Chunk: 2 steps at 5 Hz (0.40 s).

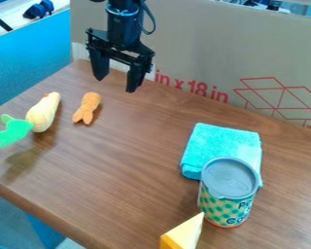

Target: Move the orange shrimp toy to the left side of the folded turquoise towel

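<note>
While the gripper (116, 83) hangs over the table (129, 160), fingers (135, 75) wide apart, we see an orange toy (87, 107) nearest it, beside a yellow-and-green toy (43, 113); a can (225, 206) stands before a turquoise cloth (221, 141).

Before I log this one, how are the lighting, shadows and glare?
Camera view: soft shadows on the wooden table, the clearest below the yellow-and-green toy; the turquoise towel pales toward its lower right; the black pincer stands out against the cardboard; no harsh glare hides anything.
</note>
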Tool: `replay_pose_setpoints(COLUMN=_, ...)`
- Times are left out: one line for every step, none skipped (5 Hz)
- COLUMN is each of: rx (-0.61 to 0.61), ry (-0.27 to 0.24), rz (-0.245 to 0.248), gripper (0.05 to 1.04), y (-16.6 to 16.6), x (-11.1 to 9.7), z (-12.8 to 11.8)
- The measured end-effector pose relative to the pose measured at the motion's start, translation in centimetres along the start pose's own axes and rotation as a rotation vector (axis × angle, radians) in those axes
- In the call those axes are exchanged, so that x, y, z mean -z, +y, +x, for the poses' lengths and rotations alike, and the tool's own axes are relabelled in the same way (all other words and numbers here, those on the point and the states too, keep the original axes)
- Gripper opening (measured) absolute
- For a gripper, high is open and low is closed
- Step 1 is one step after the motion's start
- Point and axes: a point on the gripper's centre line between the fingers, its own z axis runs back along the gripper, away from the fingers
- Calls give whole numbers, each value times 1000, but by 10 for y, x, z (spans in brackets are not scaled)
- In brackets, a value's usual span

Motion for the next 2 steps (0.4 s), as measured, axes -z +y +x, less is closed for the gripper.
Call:
replay_pose_setpoints(rx=3, ry=40, rz=-8, gripper=1001, y=-1, x=14, z=-2)
replay_pose_setpoints(rx=16, ry=1, rz=-63, gripper=1001, y=14, x=24, z=10)
